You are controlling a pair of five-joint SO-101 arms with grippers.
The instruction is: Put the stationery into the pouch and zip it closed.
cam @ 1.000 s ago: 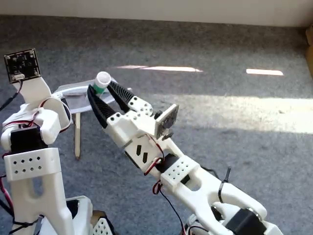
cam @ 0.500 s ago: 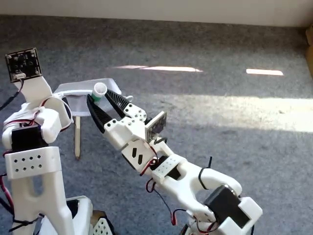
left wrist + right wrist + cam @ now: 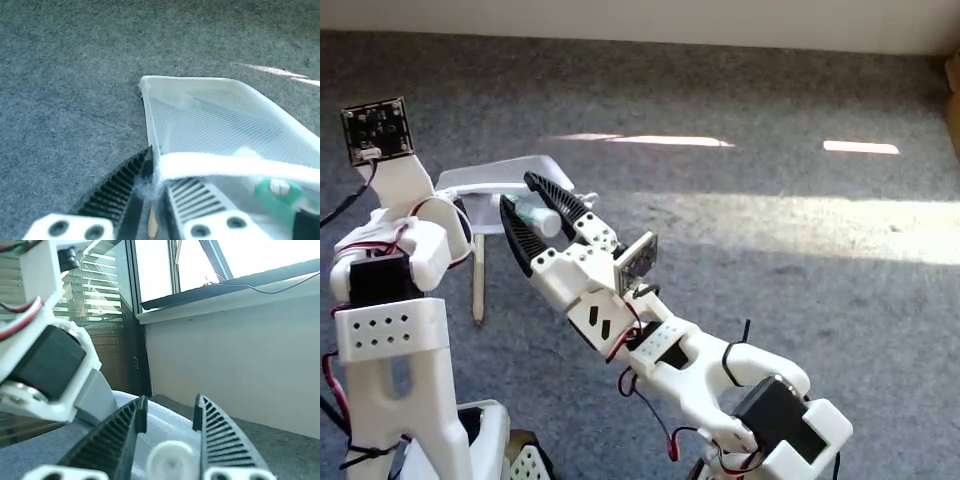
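Note:
The white mesh pouch point(image 3: 485, 182) hangs at the left with its mouth held up. My left gripper point(image 3: 156, 172) is shut on the pouch's white zip rim point(image 3: 220, 167). My right gripper point(image 3: 517, 195) pokes into the mouth, its black fingers point(image 3: 122, 432) opening around a white and green glue stick point(image 3: 535, 214). The stick lies along the fingers, its round white cap point(image 3: 172, 460) facing the wrist. Through the mesh the glue stick point(image 3: 272, 192) shows inside the pouch. A wooden pencil point(image 3: 478, 280) lies on the carpet under the pouch.
Grey carpet point(image 3: 770, 110) covers the whole work area, with sunlit stripes to the right. The left arm's white body point(image 3: 390, 300) stands close beside the right gripper. A wall and window point(image 3: 240, 315) lie behind the pouch.
The right gripper lowered into the pouch mouth and the glue stick tipped from upright to lying along the fingers. The left arm stayed holding the rim.

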